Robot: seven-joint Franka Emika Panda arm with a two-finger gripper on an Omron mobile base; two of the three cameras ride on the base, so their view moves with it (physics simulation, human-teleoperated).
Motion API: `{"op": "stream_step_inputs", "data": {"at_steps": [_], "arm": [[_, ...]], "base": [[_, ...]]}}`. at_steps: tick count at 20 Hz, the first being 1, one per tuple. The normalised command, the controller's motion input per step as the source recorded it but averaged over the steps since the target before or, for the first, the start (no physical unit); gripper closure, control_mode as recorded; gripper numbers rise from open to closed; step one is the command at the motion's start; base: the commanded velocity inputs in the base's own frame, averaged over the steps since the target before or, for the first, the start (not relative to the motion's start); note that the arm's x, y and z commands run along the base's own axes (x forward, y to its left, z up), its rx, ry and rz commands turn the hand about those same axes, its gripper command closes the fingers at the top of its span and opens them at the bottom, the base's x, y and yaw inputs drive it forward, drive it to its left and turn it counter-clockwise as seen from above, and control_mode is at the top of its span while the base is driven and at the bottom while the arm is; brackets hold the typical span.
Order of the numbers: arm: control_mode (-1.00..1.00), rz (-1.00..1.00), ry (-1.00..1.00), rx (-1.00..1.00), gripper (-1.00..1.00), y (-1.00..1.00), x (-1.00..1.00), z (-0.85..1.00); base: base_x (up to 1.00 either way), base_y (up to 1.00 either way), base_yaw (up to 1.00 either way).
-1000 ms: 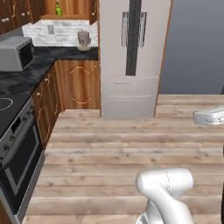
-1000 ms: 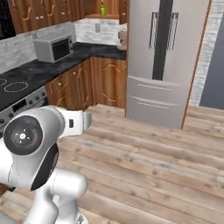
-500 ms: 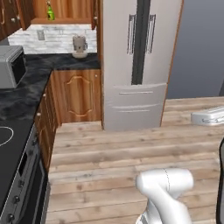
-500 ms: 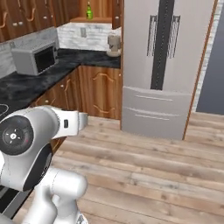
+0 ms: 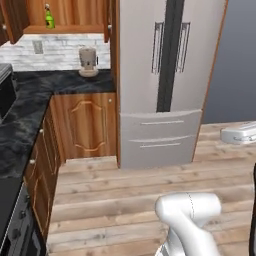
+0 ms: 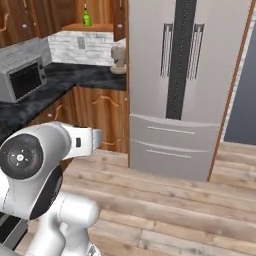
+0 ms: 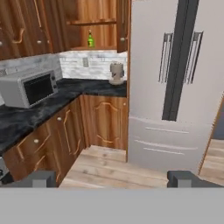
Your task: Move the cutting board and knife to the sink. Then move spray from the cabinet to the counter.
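Home kitchen: fridge, microwave, marble counter, wood cabinets.

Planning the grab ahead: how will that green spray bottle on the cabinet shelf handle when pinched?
The spray bottle stands tall and narrow on the cabinet shelf, so a nudge probably tips it. It looks small, likely light. Its smooth body may slip; the open pincer should close squarely.

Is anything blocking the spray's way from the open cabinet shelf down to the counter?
Nothing visible blocks it. The spray stands on the open cabinet shelf, with bare counter below. A small pale appliance sits further right, beside the fridge, off the direct drop.
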Motion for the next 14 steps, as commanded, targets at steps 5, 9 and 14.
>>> {"op": "stream_step_inputs", "data": {"at_steps": [5, 9, 14], "arm": [[1.00, 0.00, 0.00, 0.00, -1.00, 0.00, 0.00, 0.00], [1.00, 0.00, 0.00, 0.00, -1.00, 0.00, 0.00, 0.00], [1.00, 0.00, 0.00, 0.00, -1.00, 0.00, 0.00, 0.00]], "base": [[1.00, 0.66, -0.12], [1.00, 0.82, -0.13], [1.00, 0.88, -0.13]]}}
